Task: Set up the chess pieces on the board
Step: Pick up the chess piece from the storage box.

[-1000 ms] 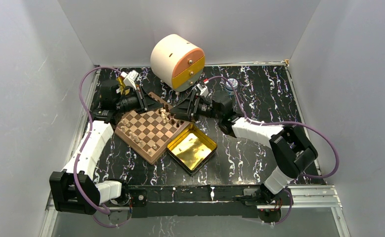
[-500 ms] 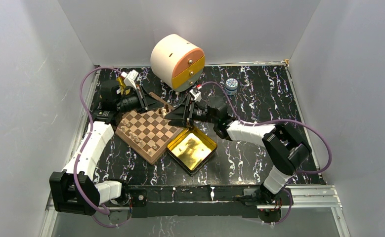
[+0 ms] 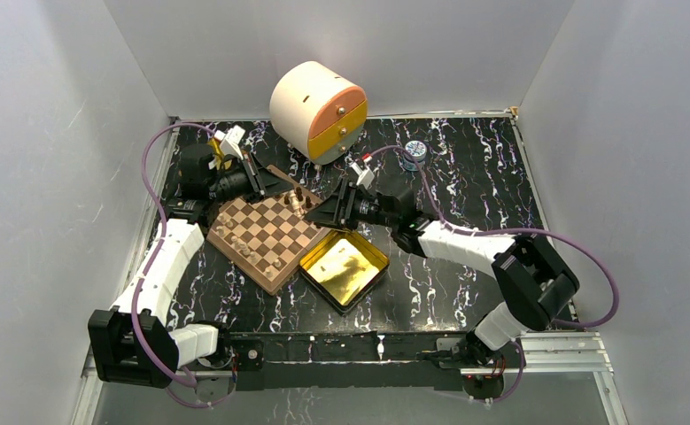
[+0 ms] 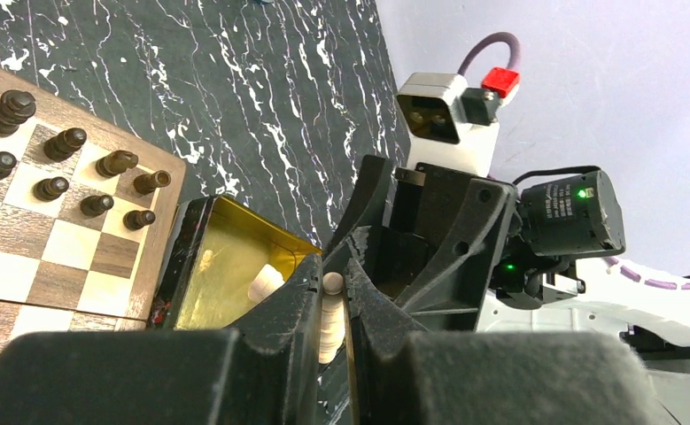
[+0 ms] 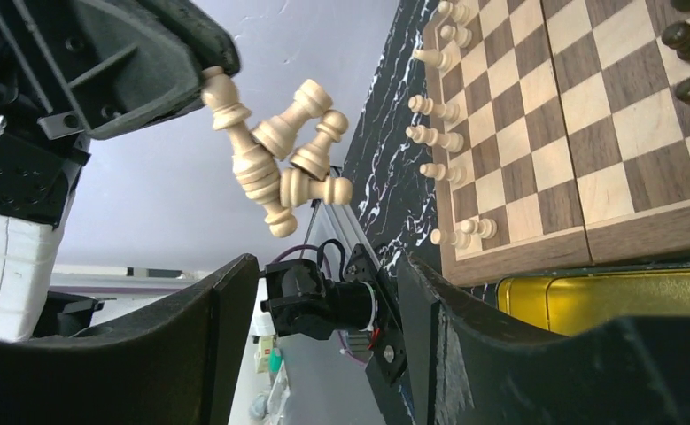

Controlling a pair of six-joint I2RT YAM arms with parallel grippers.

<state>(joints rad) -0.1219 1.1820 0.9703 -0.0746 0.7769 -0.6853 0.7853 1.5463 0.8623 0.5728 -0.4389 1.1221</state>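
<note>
The board (image 3: 268,237) lies left of centre, with light chess pieces (image 5: 437,133) along one edge and dark ones (image 4: 58,168) along the opposite edge. My left gripper (image 4: 332,266) hovers at the board's far corner, shut on a light chess piece (image 4: 330,312). In the right wrist view several light pieces (image 5: 279,155) hang from it in a stuck-together clump. My right gripper (image 5: 323,283) faces that clump from just beyond the board's right corner (image 3: 323,211). It is open with nothing between its fingers.
An open gold tin (image 3: 345,264) sits against the board's near right side, with nothing lying in it. A white and orange drum (image 3: 317,111) stands at the back. A small jar (image 3: 414,153) is to its right.
My right gripper has shifted a little nearer and its jaws have narrowed somewhat. The left arm has held still with its piece.
</note>
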